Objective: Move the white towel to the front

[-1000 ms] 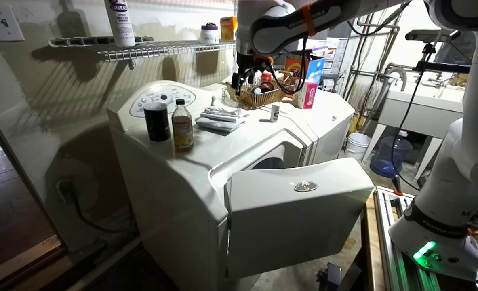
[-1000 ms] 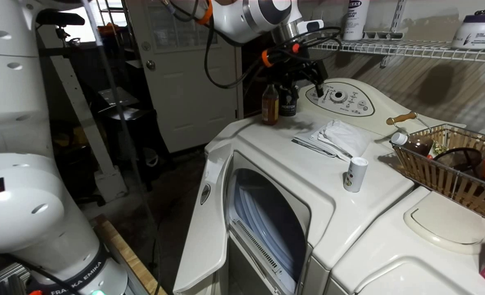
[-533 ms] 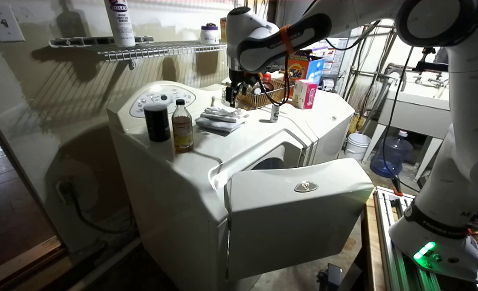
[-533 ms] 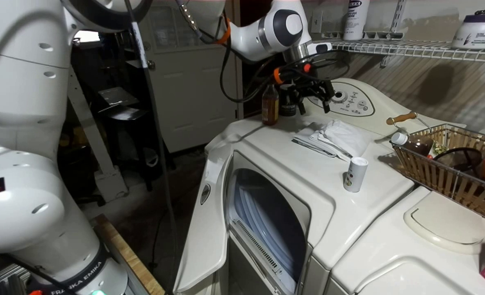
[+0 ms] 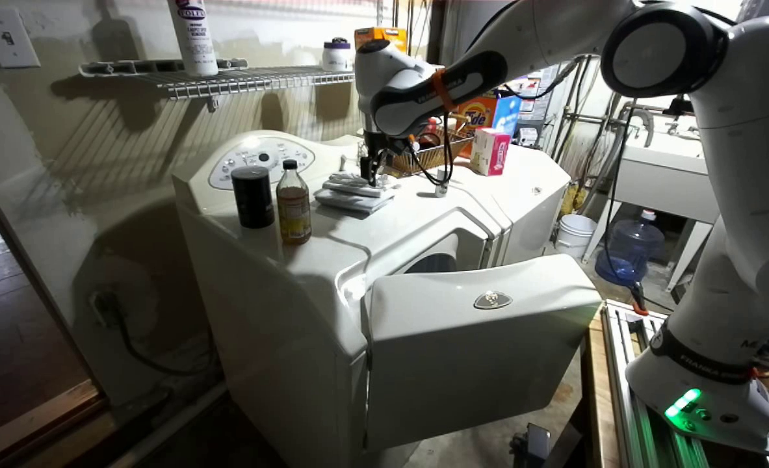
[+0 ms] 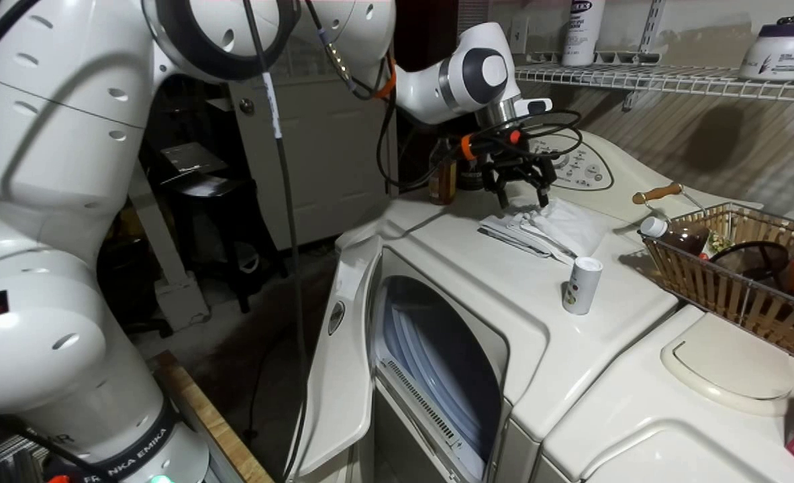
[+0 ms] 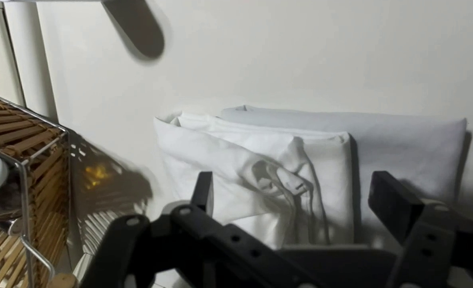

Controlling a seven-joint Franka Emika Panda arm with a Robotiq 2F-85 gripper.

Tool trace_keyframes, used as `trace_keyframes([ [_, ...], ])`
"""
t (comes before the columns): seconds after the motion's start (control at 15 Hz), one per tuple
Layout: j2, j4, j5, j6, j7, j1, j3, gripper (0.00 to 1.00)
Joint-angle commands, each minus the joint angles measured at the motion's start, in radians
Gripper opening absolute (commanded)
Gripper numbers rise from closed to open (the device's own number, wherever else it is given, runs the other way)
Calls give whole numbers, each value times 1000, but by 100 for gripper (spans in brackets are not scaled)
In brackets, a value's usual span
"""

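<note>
The white towel (image 7: 220,156) is rumpled and folded. It lies on top of a folded pale-grey cloth (image 7: 412,140) on the washer-like machine's top (image 5: 391,227). The white towel also shows in both exterior views (image 5: 342,181) (image 6: 574,225). My gripper (image 7: 292,178) is open and empty, pointing down over the cloths. In the wrist view one finger is over the white towel and the other over the grey cloth. In both exterior views the gripper (image 5: 370,181) (image 6: 523,201) is just above the towel; I cannot tell if the fingertips touch it.
A bottle (image 5: 294,205) and a black can (image 5: 253,198) stand beside the cloths. A small white shaker (image 6: 581,286) and a wicker basket (image 6: 712,295) stand on the other side. A wire shelf (image 5: 260,79) is above. The machine's door (image 5: 469,338) hangs open.
My gripper has come down and across from above the machine's back area to just over the cloths. It looks open throughout. The towel and other objects have not moved.
</note>
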Motion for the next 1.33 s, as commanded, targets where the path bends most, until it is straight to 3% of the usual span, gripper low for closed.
trace_keyframes([
  [0.0, 70, 78, 33, -7, -35, 3, -13, 100],
  [0.53, 146, 140, 19, 31, -42, 2, -26, 100],
  [0.67, 163, 154, 17, 52, -50, 1, -33, 91],
  [0.73, 173, 161, 14, 58, -54, 1, -38, 92],
  [0.8, 181, 166, 13, 65, -58, 1, -41, 85],
  [0.87, 188, 169, 7, 77, -59, 3, -47, 68],
  [0.93, 194, 173, 9, 84, -60, 3, -48, 66],
  [1.27, 217, 181, 30, 106, -22, 12, -48, 31],
])
